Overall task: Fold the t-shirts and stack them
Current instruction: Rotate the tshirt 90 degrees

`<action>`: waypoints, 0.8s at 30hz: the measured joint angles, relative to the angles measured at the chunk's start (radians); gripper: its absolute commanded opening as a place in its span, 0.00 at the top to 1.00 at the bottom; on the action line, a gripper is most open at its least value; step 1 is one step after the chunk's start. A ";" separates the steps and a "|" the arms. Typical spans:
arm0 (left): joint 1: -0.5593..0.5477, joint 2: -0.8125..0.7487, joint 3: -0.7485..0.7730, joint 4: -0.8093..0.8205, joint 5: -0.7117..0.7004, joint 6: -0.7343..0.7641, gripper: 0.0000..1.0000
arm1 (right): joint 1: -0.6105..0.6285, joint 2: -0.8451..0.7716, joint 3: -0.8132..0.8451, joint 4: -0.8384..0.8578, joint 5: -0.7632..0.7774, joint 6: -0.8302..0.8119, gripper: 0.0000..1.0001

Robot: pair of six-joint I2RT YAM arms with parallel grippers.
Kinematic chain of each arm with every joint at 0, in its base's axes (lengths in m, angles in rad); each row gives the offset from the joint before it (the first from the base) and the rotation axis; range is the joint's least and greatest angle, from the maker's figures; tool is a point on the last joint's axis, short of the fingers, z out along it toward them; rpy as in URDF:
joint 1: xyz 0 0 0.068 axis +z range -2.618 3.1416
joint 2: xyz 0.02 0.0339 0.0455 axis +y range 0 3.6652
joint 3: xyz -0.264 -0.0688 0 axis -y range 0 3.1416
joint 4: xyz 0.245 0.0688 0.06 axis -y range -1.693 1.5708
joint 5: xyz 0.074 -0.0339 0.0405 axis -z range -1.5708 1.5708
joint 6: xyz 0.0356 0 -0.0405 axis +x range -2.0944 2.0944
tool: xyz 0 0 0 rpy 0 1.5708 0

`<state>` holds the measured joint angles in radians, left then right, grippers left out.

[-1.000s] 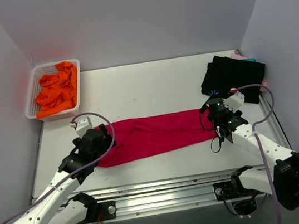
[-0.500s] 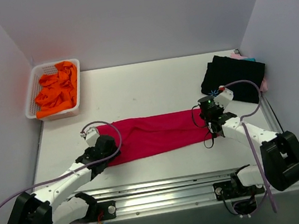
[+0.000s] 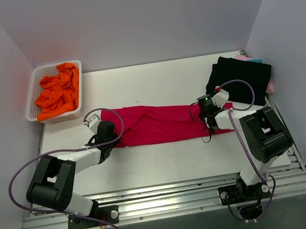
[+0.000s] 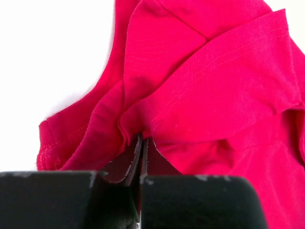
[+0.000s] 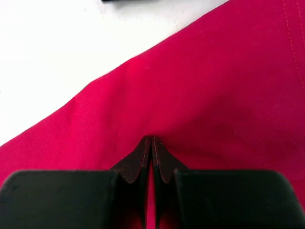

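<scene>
The crimson-red t-shirt point(image 3: 157, 124) lies as a long folded band across the middle of the table. My left gripper point(image 3: 108, 132) sits low at its left end, shut on a bunched fold of the red cloth point(image 4: 214, 86), which wrinkles around the left gripper point(image 4: 142, 139) tips. At the right end my right gripper point(image 3: 203, 109) is shut on the smooth red cloth point(image 5: 214, 95), the right gripper point(image 5: 151, 138) tips pressed together with fabric between them. A black t-shirt point(image 3: 240, 78) lies folded at the back right, with a pink point(image 3: 241, 55) and a teal point(image 3: 255, 60) edge showing under it.
A white basket point(image 3: 31, 104) holding crumpled orange cloth point(image 3: 57, 89) stands at the back left corner. The white tabletop point(image 3: 149, 86) shows behind the red shirt. Walls close in on both sides and the back.
Both grippers went from open to shut on the ends of the red shirt. Both arms reached farther from their bases, and the red band shifted toward the back of the table.
</scene>
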<state>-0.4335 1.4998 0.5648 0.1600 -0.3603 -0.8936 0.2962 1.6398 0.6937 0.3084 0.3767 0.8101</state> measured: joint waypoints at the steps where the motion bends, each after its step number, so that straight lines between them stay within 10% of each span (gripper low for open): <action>1: 0.013 0.018 0.014 0.015 0.014 0.000 0.98 | -0.010 0.013 0.009 0.017 -0.007 0.001 1.00; 12: 0.077 0.231 0.353 -0.168 0.103 0.083 0.98 | 0.097 -0.098 -0.085 -0.021 -0.017 0.055 1.00; 24: 0.243 0.977 1.489 -0.501 0.285 0.192 0.98 | 0.569 -0.235 -0.175 -0.145 0.034 0.276 1.00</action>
<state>-0.1909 2.4771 2.0541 -0.3412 -0.0753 -0.7021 0.8650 1.4048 0.5182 0.1631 0.4110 1.0863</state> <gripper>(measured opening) 0.036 0.002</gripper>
